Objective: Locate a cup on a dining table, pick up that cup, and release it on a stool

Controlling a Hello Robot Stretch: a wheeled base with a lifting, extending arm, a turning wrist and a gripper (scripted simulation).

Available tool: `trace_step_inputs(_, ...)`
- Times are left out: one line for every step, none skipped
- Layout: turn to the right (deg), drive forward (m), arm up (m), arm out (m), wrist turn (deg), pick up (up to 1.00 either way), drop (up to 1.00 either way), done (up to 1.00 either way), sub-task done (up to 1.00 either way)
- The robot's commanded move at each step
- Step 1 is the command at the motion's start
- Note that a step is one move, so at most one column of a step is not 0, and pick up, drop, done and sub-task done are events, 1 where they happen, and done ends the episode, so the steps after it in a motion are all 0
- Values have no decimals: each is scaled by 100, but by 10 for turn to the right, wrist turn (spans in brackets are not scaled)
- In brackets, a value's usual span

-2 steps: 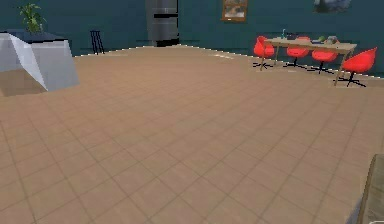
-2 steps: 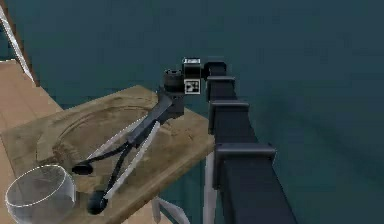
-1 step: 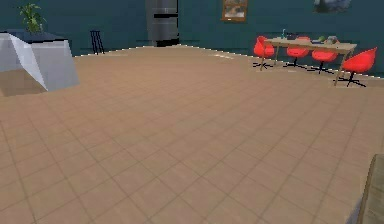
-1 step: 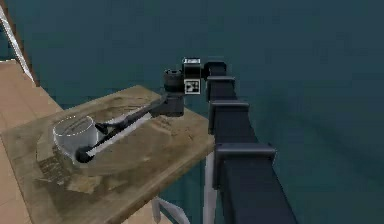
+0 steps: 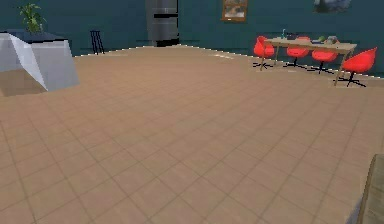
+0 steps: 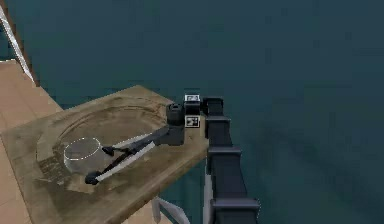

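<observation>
Poising dark thin-fingered gripper (image 6: 97, 165) at pale grey round cup (image 6: 82, 153) on brown wooden stool (image 6: 120, 100); hold impossible to tell; seemingly release step, next letting go, then retracting.

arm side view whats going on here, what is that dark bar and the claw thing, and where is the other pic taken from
This is a wheeled robot with one reaching arm. The arm side view comes from a camera on its body looking out sideways: the dark bar is that arm, and at its end is the gripper, with two thin fingers. It reaches toward a square wooden top, where a pale, cup-like thing sits by the fingers; whether it is held cannot be told. The forward view looks ahead across a tiled floor to a dining table with red chairs by the far wall.
</observation>
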Motion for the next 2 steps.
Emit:
trace_step_inputs(0,0,0,0,0,0,100,0,0)
trace_step_inputs(0,0,8,0,0,0,0,0,0)
